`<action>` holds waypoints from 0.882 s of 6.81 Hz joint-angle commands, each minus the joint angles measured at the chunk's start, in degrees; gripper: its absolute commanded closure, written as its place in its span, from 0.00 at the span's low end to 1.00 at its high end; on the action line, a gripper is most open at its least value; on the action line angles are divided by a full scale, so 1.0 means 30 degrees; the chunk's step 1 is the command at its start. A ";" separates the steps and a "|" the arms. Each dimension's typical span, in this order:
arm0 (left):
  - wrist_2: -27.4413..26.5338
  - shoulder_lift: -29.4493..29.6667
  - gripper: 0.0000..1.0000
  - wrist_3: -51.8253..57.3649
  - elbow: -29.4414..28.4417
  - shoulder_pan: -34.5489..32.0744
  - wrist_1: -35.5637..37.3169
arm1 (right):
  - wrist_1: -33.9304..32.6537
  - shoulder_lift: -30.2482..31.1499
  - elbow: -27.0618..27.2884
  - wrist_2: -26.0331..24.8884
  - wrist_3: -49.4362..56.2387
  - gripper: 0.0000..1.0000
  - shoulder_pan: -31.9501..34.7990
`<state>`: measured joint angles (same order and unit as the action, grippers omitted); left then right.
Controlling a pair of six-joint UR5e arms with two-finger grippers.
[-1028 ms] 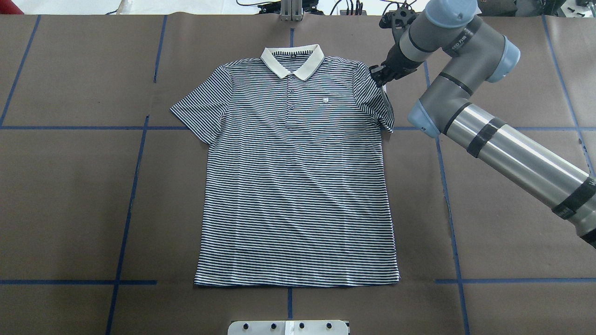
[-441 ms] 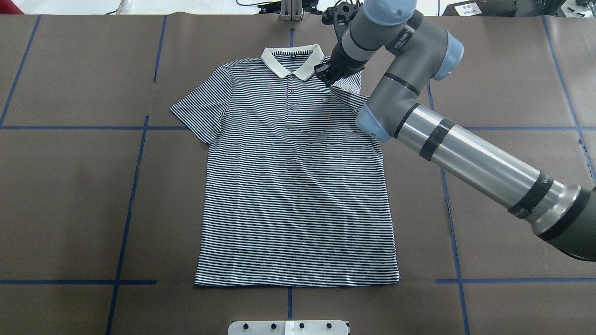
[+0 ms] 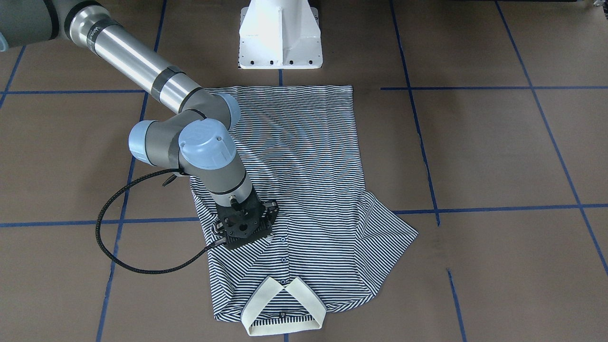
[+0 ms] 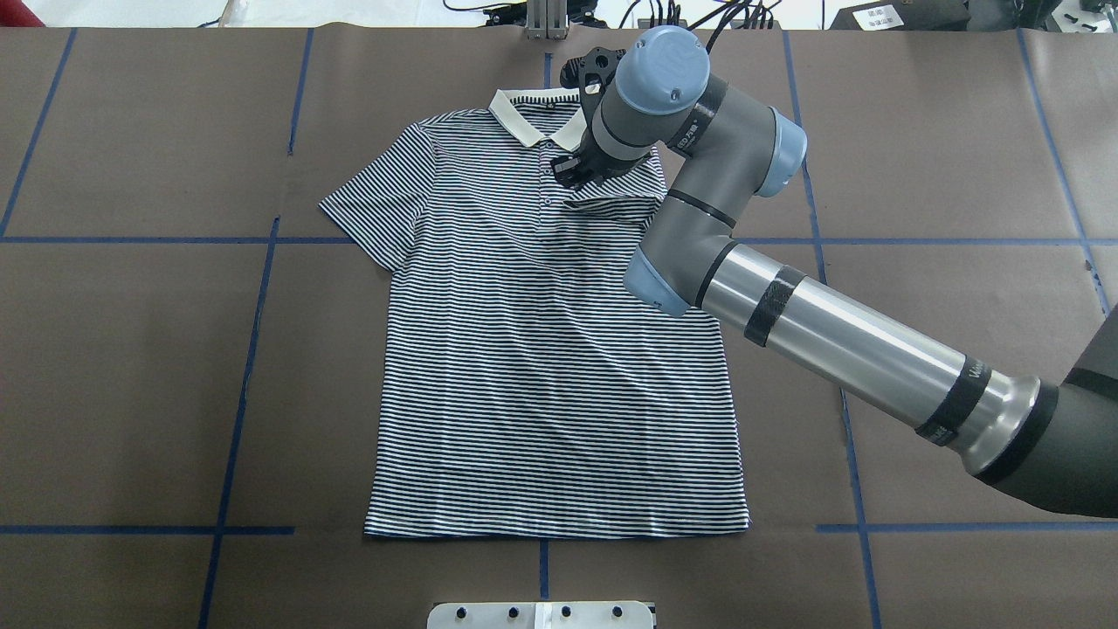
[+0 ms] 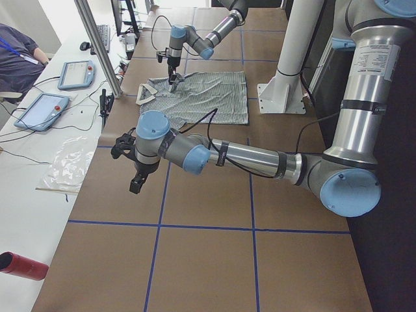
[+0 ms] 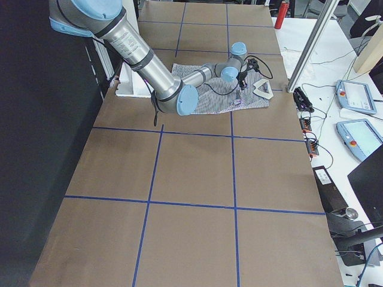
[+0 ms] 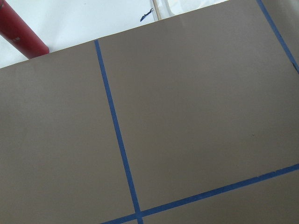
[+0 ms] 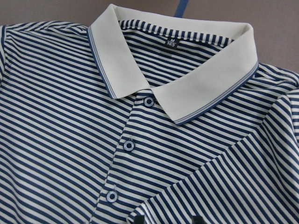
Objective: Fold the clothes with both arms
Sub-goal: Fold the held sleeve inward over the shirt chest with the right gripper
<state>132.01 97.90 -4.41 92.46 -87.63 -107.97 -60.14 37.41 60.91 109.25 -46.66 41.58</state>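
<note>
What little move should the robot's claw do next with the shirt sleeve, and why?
Probably open wider and lift away. The right claw has just let go of the sleeve, already folded over the polo shirt's chest beside the buttons, so lifting away should leave that fold flat. The other sleeve lies spread out.

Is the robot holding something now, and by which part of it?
No: the right gripper has just let go of the polo shirt's folded-in sleeve.

The shirt (image 4: 541,367) has thin blue-and-white stripes. Its collar (image 4: 522,122) is cream. The table (image 4: 131,367) is brown with blue lines.
</note>
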 commanded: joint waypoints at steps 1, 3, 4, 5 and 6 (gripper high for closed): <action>0.0000 0.0004 0.00 -0.0025 0.0031 0.0000 -0.0014 | -0.0051 -0.0046 -0.0118 -0.0235 0.0055 0.00 0.0083; 0.0000 0.0004 0.00 -0.0054 0.0147 0.0000 0.0044 | -0.0952 -0.0397 -0.0119 0.1276 0.0462 0.00 0.1337; 0.0029 0.0004 0.00 -0.0112 0.0322 0.0000 0.0102 | -0.1105 -0.0369 -0.0119 0.2536 0.0523 0.00 0.2039; 0.0812 0.0004 0.00 -0.0142 0.0353 0.0000 0.0074 | -0.1715 -0.0282 -0.0119 0.3244 0.1046 0.00 0.2627; 0.1110 0.0004 0.00 -0.0258 0.0440 0.0000 0.0044 | -0.2157 0.0096 -0.0119 0.3396 0.1080 0.00 0.2719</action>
<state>133.96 97.91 -4.87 93.49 -87.63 -107.76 -64.95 36.77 60.56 117.98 -44.01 48.73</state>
